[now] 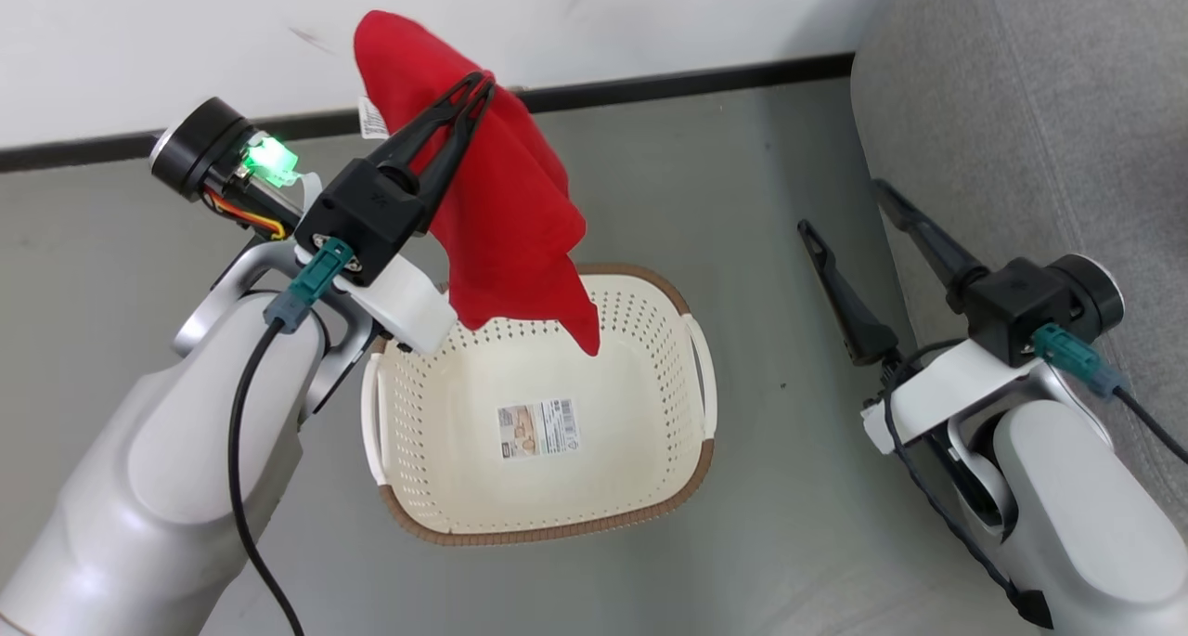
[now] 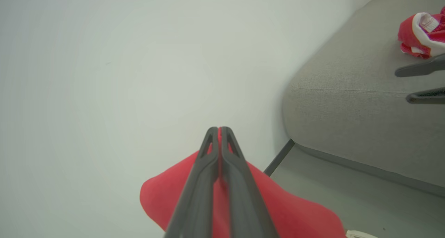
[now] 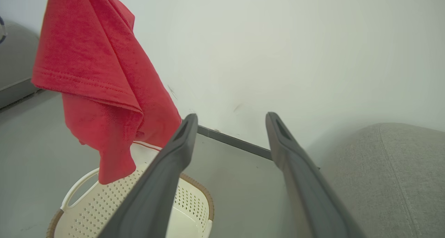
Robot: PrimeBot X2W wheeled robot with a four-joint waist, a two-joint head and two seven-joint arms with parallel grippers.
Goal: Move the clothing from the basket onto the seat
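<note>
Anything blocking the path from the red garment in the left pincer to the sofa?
Yes, likely: the open right pincer hangs beside the near edge of the sofa, roughly between it and the red garment that the shut left pincer holds above the basket.

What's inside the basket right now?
Just a paper sticker on the basket floor. The red garment hangs above it, pinched in the left gripper, and its tip hides part of the far wall.
</note>
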